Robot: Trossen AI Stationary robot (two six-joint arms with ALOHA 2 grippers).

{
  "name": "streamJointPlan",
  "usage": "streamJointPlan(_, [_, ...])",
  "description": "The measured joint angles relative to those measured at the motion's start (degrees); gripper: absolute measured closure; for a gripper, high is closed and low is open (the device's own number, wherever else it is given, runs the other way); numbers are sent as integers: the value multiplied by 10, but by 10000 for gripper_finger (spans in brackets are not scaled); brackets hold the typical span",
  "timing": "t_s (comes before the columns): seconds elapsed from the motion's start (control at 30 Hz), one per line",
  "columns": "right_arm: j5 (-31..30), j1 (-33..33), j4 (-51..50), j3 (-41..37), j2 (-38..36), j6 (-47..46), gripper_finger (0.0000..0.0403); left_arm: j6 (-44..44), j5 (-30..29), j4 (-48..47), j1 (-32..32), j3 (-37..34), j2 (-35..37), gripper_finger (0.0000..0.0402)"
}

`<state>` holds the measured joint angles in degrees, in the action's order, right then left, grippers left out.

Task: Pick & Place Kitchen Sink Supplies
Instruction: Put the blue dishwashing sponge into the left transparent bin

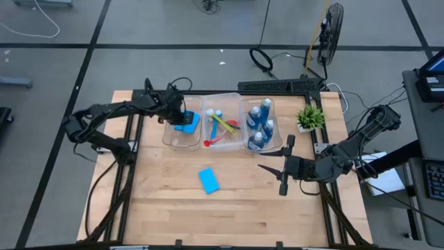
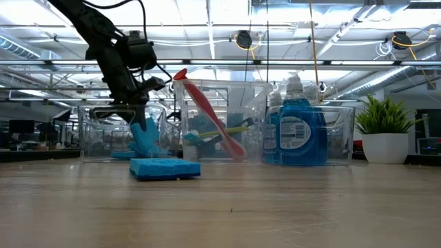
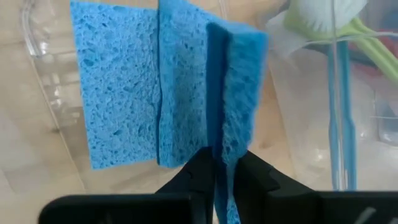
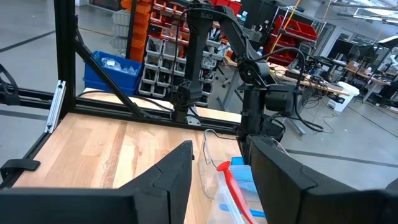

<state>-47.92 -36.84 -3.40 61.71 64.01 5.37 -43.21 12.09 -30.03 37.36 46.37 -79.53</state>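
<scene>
Three clear bins stand in a row at the table's far side. The left bin (image 1: 182, 130) has blue sponges (image 3: 118, 93) lying flat in it. Above them my left gripper (image 1: 182, 114) reaches down into the bin, shut on another blue sponge (image 3: 239, 81) that stands on edge. The middle bin (image 1: 223, 125) holds brushes, among them a red one (image 2: 210, 114) leaning on its rim. The right bin has blue bottles (image 1: 262, 125). One more sponge (image 1: 208, 180) lies flat on the table. My right gripper (image 1: 274, 161) hovers open over the table's right side. My left gripper pinches the sponge's two broad faces (image 3: 239, 140) between its two fingers, at the sponge's upper end. The fingers come slanting down from above and from the table's left. The sponge hangs edge-on and tilted below them (image 2: 146, 138), its lower end down by the flat sponges in the bin.
A small potted plant (image 1: 310, 117) stands to the right of the bottle bin. A black power strip (image 1: 277, 85) lies along the far edge. Open wood spreads across the table's near half around the loose sponge (image 2: 164, 168).
</scene>
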Motion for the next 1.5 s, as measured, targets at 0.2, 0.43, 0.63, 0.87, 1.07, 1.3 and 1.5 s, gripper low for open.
streamJointPlan(0.2, [0, 0, 0, 0, 0, -2, 254, 11, 3, -1, 4, 0, 0, 325])
streamJointPlan(0.43, [0, 0, 0, 0, 0, -2, 250, 34, 47, -2, 22, 0, 4, 265])
streamJointPlan(0.63, [0, 0, 1, 0, 0, -2, 250, 35, 77, -11, 57, 0, 37, 221])
streamJointPlan(0.87, [0, 0, 0, 0, 0, -19, 250, 19, 97, -20, 72, 0, 119, 216])
streamJointPlan(1.07, [0, 0, 0, 0, 0, -18, 250, 11, 125, -19, 10, 0, 221, 215])
streamJointPlan(1.3, [0, 0, 0, 0, 0, -16, 250, -63, 100, -18, -151, 0, 323, 215])
streamJointPlan(1.5, [0, 0, 0, 0, 0, -15, 250, -162, -29, -18, -318, 0, 341, 215])
